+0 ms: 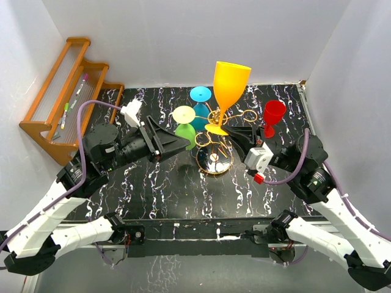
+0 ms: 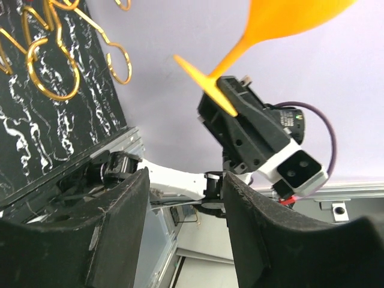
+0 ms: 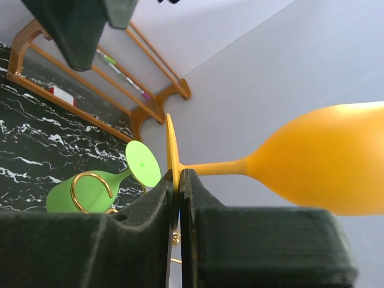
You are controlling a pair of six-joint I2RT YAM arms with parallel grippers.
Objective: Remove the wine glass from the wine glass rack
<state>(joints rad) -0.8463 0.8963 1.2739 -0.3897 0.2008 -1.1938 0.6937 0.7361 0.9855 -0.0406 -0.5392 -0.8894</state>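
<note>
Room: plain white walls (image 1: 183, 43) close in the left, back and right sides.
Surface: black table top with white marble veining (image 1: 177, 192), a metal rail along its near edge.
Far left: orange-brown wooden stepped shelf (image 1: 46, 119) stands slanted against the left wall, with marker pens (image 1: 81, 84) lying on its steps.
Left gripper (image 1: 182, 145): fingers spread with nothing between them, pointing right, just beside the green glass.
Left of rack: lime-green wine glass (image 1: 186, 135) hangs foot up, bowl down.
Behind it: teal wine glass (image 1: 200, 94), also foot up.
Centre: gold wire wine glass rack (image 1: 215, 163), its round base on the table and its looped arms spreading.
Task glass: orange plastic wine glass (image 1: 231, 84), upright above the rack's post; in the left wrist view its foot is apart from the loops.
Right gripper (image 3: 177, 180): fingers pressed together, pinching the orange glass's flat foot.
Right: red wine glass (image 1: 273, 114) stands upright on the table, near the right wall.
</note>
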